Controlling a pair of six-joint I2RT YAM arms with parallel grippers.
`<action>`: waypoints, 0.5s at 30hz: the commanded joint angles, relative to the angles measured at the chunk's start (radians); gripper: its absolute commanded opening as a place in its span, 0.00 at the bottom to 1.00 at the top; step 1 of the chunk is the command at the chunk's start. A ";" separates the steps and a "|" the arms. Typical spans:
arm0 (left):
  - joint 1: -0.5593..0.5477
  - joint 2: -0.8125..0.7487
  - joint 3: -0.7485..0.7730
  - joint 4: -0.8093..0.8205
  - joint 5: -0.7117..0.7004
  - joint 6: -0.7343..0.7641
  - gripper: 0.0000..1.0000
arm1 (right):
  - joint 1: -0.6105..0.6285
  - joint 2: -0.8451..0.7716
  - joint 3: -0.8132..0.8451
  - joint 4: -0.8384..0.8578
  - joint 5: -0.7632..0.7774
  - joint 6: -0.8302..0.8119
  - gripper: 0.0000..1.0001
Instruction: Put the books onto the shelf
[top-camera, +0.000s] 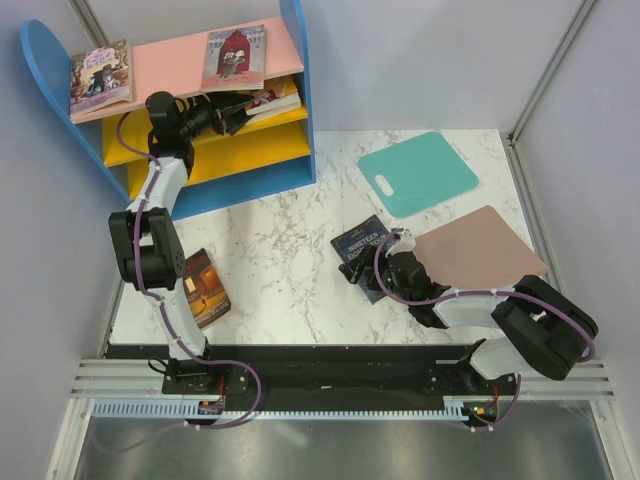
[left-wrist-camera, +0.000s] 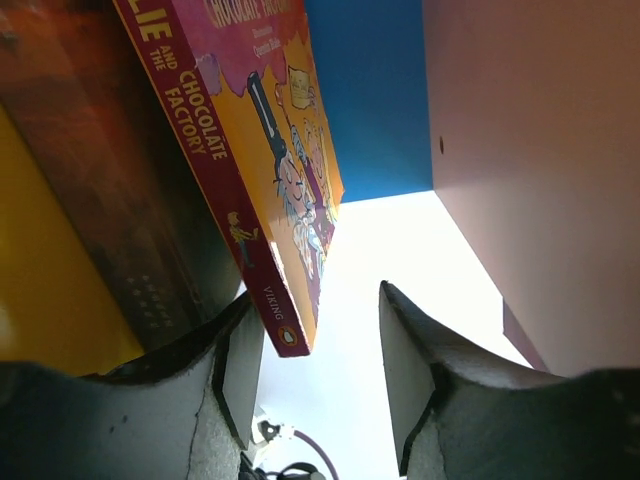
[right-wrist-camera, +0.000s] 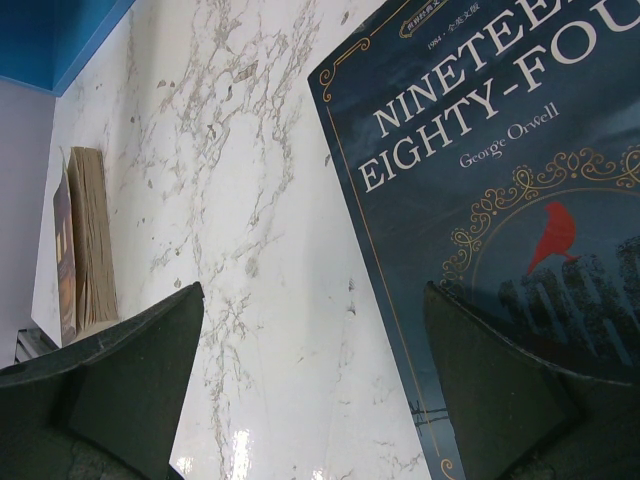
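Observation:
The shelf (top-camera: 295, 90) stands at the back left, with two books (top-camera: 100, 78) (top-camera: 235, 57) lying on its pink top board. My left gripper (top-camera: 232, 118) reaches in under that board. It is open (left-wrist-camera: 315, 295), and the lower corner of the purple-yellow Roald Dahl book (left-wrist-camera: 270, 170) rests against its left finger, apart from the right one. A dark brown book (left-wrist-camera: 110, 200) lies beside it. My right gripper (top-camera: 365, 268) is open (right-wrist-camera: 312, 290) low over the table, its right finger over the edge of the navy "Nineteen Eighty-Four" book (right-wrist-camera: 480, 200). A brown-orange book (top-camera: 205, 288) lies by the left arm.
A teal mat (top-camera: 418, 172) with a handle hole lies at the back right. A pinkish-brown mat (top-camera: 478, 247) lies right of the navy book, just behind my right arm. The yellow board (left-wrist-camera: 40, 300) and the blue side (left-wrist-camera: 370, 90) hem in my left gripper.

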 joint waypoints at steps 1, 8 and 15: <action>0.008 -0.022 0.029 -0.089 -0.035 0.100 0.56 | 0.004 0.016 -0.004 -0.082 -0.009 -0.012 0.98; 0.008 -0.063 0.013 -0.256 -0.101 0.262 0.58 | 0.004 0.016 -0.005 -0.082 -0.009 -0.012 0.98; 0.006 -0.066 0.078 -0.467 -0.135 0.382 0.58 | 0.004 0.016 -0.005 -0.081 -0.009 -0.012 0.98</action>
